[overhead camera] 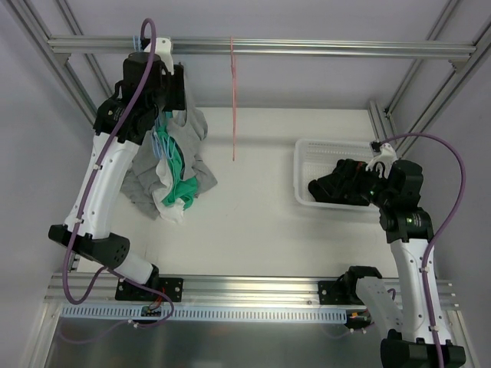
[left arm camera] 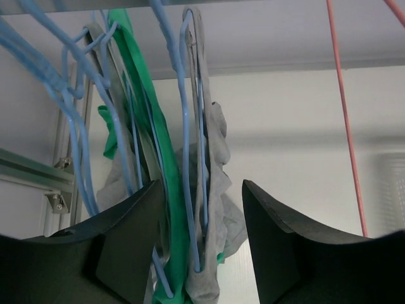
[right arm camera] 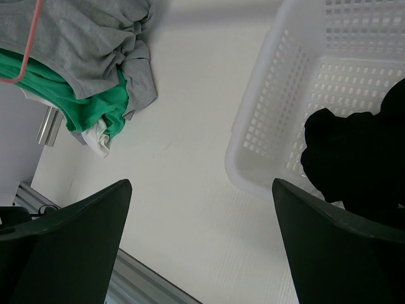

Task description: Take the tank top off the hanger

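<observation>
Jaws of the left gripper (left arm camera: 201, 188) are standing partly apart, straddling the grey knit tank top (left arm camera: 218, 158) and the thin blue wire hanger (left arm camera: 185, 126) carrying it; a gap is showing on each side, so nothing is being held yet. Jaws of the right gripper (right arm camera: 201, 190) are standing wide and empty, hovering over the white table (right arm camera: 190, 177) beside the basket.

The tank top is hanging at the left end of the silver aluminium rail (overhead camera: 307, 47), bunched among several blue hangers and a bright green garment (left arm camera: 142, 114), its lower folds resting on the table.

Risk: with wire and cloth lying together between the jaws, a closing grip is likely to be pinching the hanger as well, so that a pull would be dragging hanger and garment off the rail as one. The neighbouring green fabric, lying just beside, could also be getting caught.

The white perforated plastic basket (right arm camera: 266, 126) is holding a crumpled black cloth (right arm camera: 354, 145); its remaining contents are not showing clearly.
</observation>
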Robot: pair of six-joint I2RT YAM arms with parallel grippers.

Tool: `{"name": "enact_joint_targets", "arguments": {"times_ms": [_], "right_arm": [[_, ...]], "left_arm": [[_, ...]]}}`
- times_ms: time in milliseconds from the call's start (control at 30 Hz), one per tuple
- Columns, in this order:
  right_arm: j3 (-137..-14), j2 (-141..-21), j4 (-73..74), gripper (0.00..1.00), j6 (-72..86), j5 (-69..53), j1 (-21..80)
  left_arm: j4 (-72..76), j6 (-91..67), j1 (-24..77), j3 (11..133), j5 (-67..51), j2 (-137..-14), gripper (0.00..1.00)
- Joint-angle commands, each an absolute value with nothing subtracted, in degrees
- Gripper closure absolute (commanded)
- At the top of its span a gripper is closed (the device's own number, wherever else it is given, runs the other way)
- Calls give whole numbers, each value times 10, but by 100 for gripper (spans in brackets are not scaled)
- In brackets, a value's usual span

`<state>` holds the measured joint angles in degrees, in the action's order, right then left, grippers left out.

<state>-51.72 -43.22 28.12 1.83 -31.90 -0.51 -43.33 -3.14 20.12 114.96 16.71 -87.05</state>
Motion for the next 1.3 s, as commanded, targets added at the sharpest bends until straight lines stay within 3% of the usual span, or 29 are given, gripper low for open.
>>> {"name": "enact_joint_targets", "arguments": {"times_ms": [0, 67, 200, 367, 533, 1033, 1267], "right_arm": [[-519, -425, 265, 1, 9, -336, -1], [-519, -424, 265, 1, 6, -336, 10], [-519, -418, 264, 1, 5, -335, 13], [-518, -409, 259, 1, 5, -337, 18], [-512, -403, 248, 1, 5, -338, 20], [-501, -395, 215, 0, 20, -367, 20], [-496, -388, 204, 1, 27, -381, 20]], "left_arm": [[-427, -18, 193, 1158, 143, -887, 46], [-427, -21, 192, 1158, 133, -896, 49], [-425, -22, 191, 1160, 134, -908, 67], [-426, -22, 190, 1164, 135, -913, 78], [-425, -28, 190, 1167, 123, -901, 100], [-415, -88, 190, 1179, 85, -826, 100], [-406, -122, 191, 1112, 27, -777, 100]]}}
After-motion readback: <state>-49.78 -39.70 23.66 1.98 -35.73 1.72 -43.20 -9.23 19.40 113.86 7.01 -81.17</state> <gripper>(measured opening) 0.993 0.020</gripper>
